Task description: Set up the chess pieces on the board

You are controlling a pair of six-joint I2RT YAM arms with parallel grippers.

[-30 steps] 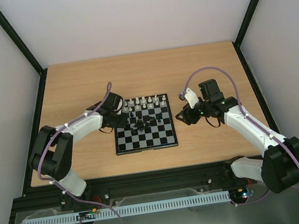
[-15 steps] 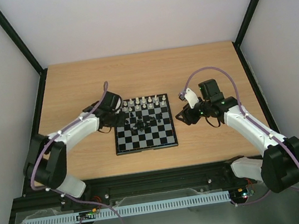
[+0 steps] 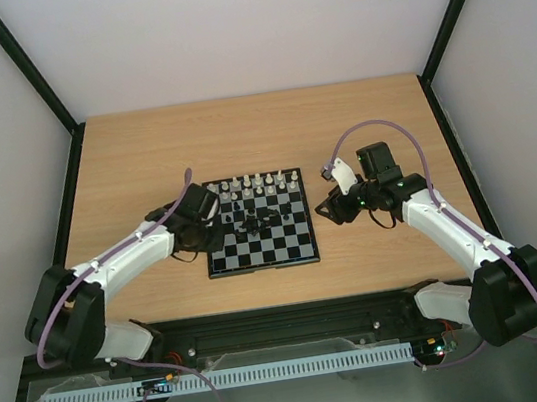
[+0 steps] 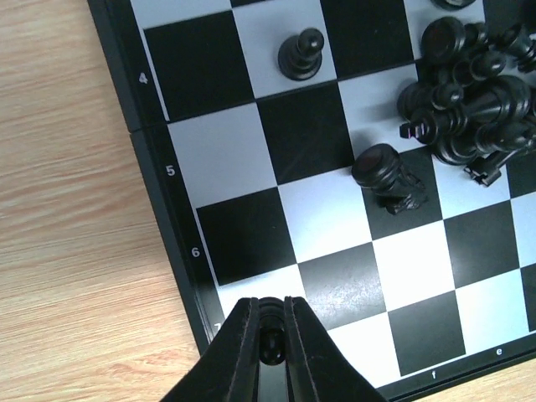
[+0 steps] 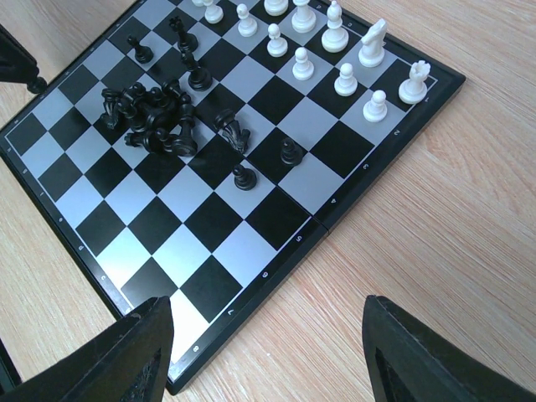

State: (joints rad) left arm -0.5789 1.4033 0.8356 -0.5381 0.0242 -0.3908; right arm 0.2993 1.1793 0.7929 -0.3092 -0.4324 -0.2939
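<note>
Rank numbers 4, 5 and 6 line the board's (image 4: 155, 180) left border; letters f and e mark its near edge.

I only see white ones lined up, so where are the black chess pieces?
In the top view, the black pieces lie mostly heaped near the middle of the board, just this side of the white pieces lined along its far edge.

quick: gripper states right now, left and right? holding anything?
Left gripper: closed on a tiny black chess piece.
Right gripper: open, holding nothing.
</note>
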